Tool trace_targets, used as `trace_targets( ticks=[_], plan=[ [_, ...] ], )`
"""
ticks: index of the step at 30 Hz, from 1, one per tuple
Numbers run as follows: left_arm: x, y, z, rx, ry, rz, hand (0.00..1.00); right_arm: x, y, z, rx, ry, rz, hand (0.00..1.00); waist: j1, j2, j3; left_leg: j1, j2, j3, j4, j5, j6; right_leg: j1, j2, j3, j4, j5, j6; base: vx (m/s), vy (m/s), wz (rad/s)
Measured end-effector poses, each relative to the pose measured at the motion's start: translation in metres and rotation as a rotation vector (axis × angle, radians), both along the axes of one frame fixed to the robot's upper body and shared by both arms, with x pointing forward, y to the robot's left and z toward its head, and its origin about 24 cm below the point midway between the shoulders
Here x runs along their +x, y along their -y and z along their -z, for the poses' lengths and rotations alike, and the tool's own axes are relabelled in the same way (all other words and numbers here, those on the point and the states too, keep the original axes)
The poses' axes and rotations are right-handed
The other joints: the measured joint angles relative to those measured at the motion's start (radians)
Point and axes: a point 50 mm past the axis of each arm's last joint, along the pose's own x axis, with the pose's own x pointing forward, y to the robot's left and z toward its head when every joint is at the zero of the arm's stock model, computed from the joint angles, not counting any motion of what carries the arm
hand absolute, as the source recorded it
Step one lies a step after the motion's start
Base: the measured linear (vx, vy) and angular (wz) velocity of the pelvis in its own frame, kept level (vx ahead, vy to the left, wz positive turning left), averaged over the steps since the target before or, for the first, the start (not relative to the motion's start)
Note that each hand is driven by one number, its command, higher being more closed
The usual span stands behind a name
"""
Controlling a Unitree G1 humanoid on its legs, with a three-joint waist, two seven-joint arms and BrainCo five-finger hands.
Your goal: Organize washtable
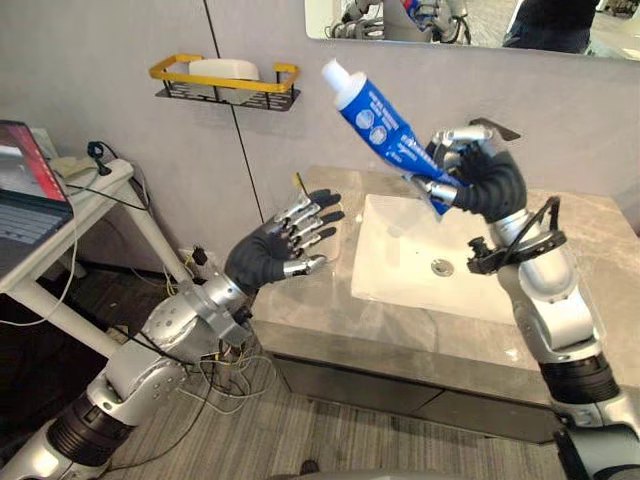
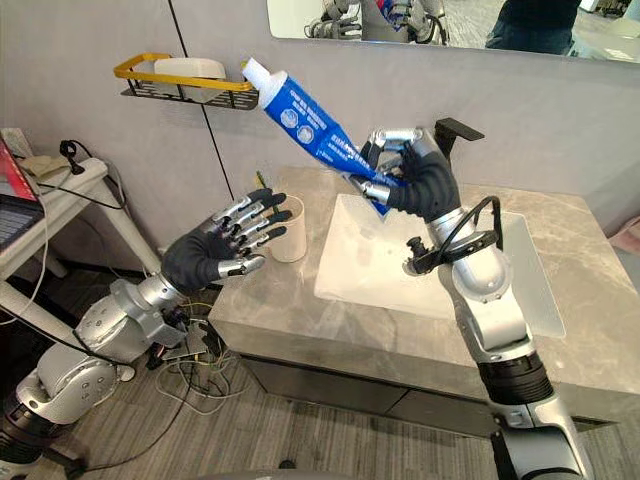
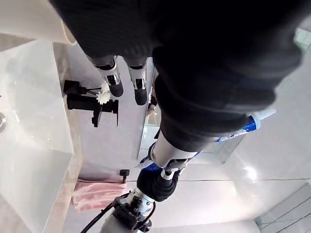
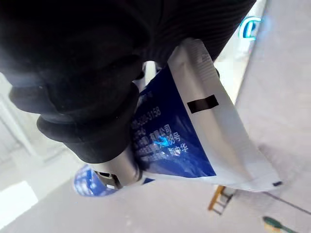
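My right hand (image 1: 480, 178) is raised above the white sink (image 1: 400, 262) and is shut on the lower end of a large blue toothpaste tube (image 1: 380, 128), whose white cap points up and to the left. The tube's flat crimped end (image 4: 204, 121) shows past the right hand's fingers. My left hand (image 1: 290, 240) hovers open at the left end of the counter, fingers spread, palm turned toward the tube. Just behind it stands a cream cup (image 2: 292, 238) with a thin stick in it.
A yellow-railed black wall shelf (image 1: 225, 85) carries a white soap dish. The grey stone counter (image 1: 590, 260) has a black faucet (image 2: 458, 128) at the wall. A white side table (image 1: 60, 215) with a laptop stands to the left. A pink towel (image 3: 95, 194) hangs on the wall by the counter.
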Motion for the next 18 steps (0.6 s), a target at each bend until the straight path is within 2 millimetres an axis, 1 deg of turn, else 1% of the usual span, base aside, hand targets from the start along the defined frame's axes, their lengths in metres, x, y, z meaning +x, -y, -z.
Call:
trace_targets(
  ticks=[2,7,15,18],
  plan=[
    [0.000,0.004,0.001,-0.025,-0.016,0.008,0.00,0.000,0.000,0.000,-0.008,0.005,0.007,1.00,-0.005,-0.002,-0.001,-0.001,0.001,0.007,0.001,0.000,0.000,-0.006,0.001,0.008,0.000,0.004,0.003,0.00,-0.016,-0.10],
    [0.004,0.008,-0.008,-0.037,0.023,0.022,0.00,-0.006,-0.005,-0.001,0.014,0.015,-0.008,1.00,-0.006,-0.003,-0.001,-0.005,0.002,0.011,0.001,0.001,0.001,-0.010,0.002,0.011,-0.003,0.008,0.003,0.00,-0.004,-0.03],
    [0.011,0.020,-0.019,-0.106,0.056,0.030,0.00,-0.006,-0.010,0.001,0.030,0.010,-0.011,1.00,-0.004,-0.005,-0.002,-0.005,0.003,0.023,0.001,0.001,0.001,-0.014,0.003,0.029,-0.005,0.012,0.003,-0.01,-0.003,-0.03],
    [0.013,0.024,-0.021,-0.132,0.058,0.027,0.00,-0.006,-0.012,0.001,0.035,0.007,-0.016,1.00,-0.006,-0.011,-0.004,-0.009,0.004,0.031,0.001,0.001,0.001,-0.024,0.003,0.037,-0.005,0.015,0.004,-0.01,-0.005,-0.10]
  ],
)
